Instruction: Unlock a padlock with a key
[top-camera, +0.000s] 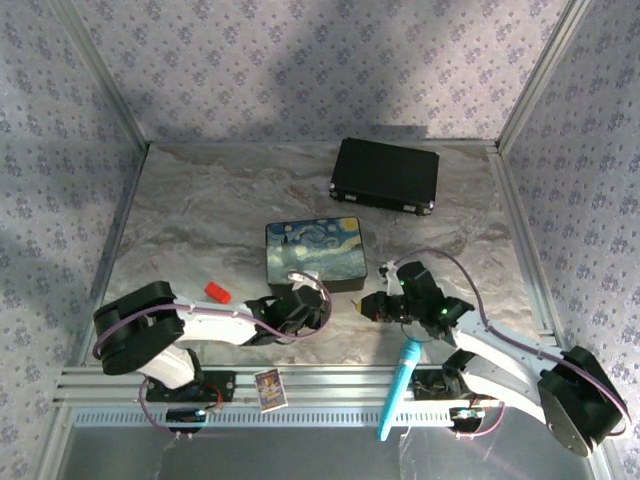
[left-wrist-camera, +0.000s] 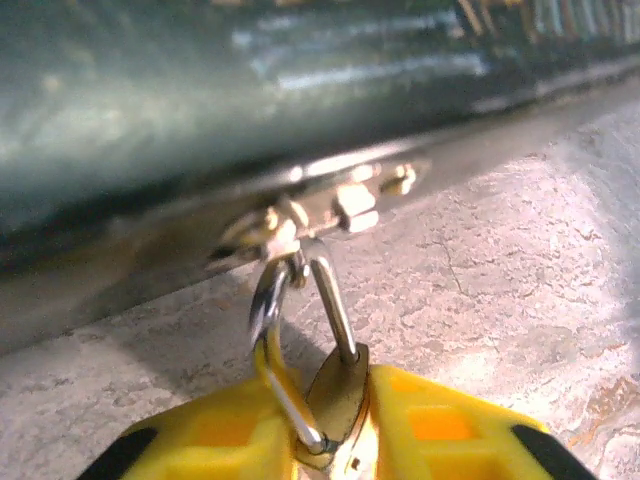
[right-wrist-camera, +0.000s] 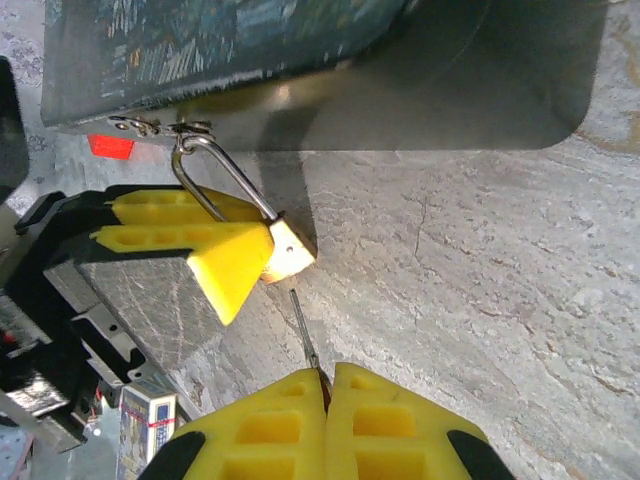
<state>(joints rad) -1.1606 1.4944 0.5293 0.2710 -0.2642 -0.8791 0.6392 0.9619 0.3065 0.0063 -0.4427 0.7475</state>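
Right now the left tool (left-wrist-camera: 344, 432) is closing on the little gold padlock (right-wrist-camera: 291, 256). The padlock hangs by its silver loop from the catch on the painted tin (right-wrist-camera: 250, 60). The right tool (right-wrist-camera: 326, 388) is pinched shut on a thin key (right-wrist-camera: 303, 330). The key's tip points at the padlock's bottom, very close; I cannot tell if they touch. The tin's wall sits just behind the padlock. Bare surface (right-wrist-camera: 480, 300) lies open on the side away from the left tool.

Painted tin (top-camera: 315, 250) walling off behind the padlock (right-wrist-camera: 292, 252), bare marble table (top-camera: 200, 220) open leftward, black case (top-camera: 385, 175) far back
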